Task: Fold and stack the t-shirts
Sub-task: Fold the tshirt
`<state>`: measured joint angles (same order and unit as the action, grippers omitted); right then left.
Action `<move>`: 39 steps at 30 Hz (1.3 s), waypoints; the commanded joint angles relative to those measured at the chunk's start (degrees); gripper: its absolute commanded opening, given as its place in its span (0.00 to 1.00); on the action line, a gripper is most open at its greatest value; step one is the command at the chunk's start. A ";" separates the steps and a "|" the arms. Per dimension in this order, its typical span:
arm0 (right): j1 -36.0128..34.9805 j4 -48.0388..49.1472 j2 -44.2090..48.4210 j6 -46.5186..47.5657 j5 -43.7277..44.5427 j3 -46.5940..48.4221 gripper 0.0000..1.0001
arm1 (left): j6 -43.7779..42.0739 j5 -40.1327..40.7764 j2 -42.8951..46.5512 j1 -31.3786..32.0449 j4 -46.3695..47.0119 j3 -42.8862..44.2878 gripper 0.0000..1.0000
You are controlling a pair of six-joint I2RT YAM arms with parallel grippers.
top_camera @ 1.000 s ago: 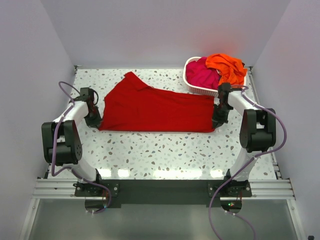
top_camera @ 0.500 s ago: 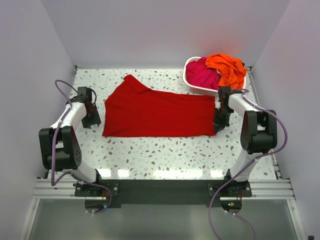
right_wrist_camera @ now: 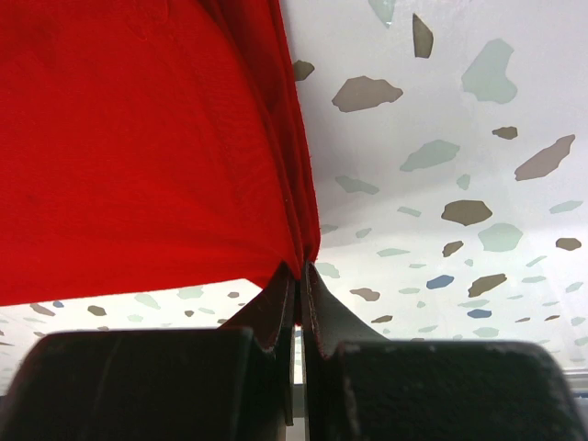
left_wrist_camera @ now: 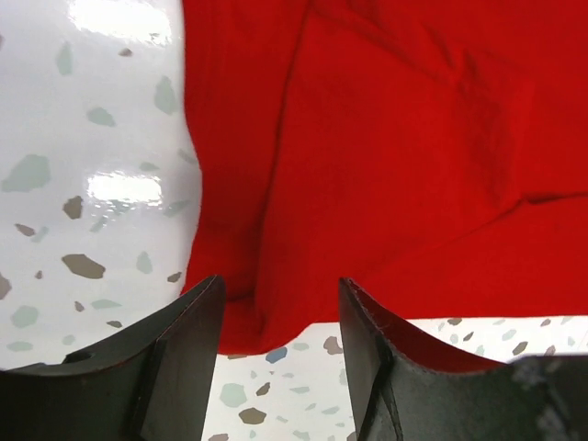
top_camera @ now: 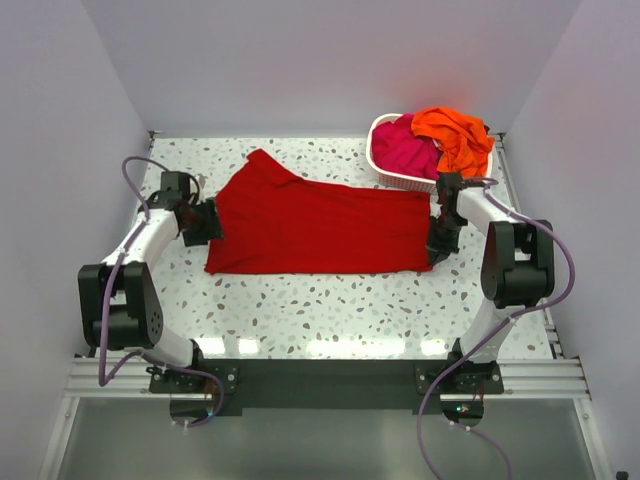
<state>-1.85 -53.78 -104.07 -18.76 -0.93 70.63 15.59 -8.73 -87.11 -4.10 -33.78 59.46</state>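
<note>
In right jaws, red t-shirt (right_wrist_camera: pixel 138 147) corner, pinched

Matt red cloth t-shirt (top_camera: pixel 315 222) on glossy (speckled) table (top_camera: pixel 330 300).

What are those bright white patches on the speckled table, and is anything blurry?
Top external: white glare along the near edge of the table. Left wrist: two glare patches beside the red t-shirt. Right wrist: fingers of the right gripper, close to the lens, look soft.
</note>
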 commanded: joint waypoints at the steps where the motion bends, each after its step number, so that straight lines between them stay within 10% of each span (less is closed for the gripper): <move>1: 0.26 -0.27 1.77 0.75 1.02 0.21 0.00 | -2.41 -1.47 -0.34 1.11 2.14 -1.71 0.57; 11: 0.35 -0.10 2.03 0.66 -0.48 -0.05 0.00 | -2.76 1.70 -2.10 1.37 2.58 -3.74 0.52; 23: 0.26 0.08 2.29 0.39 -0.22 -0.32 0.00 | -5.05 1.87 -3.85 1.37 2.84 -3.04 0.00; 39: 0.26 -0.97 2.47 0.48 1.71 -0.76 0.00 | -10.06 10.66 -10.44 1.37 0.03 4.70 0.00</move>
<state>-1.85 -53.63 -103.77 -18.79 -0.97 70.04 7.70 -2.07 -96.57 -2.59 -33.56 62.06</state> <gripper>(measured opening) 0.015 0.019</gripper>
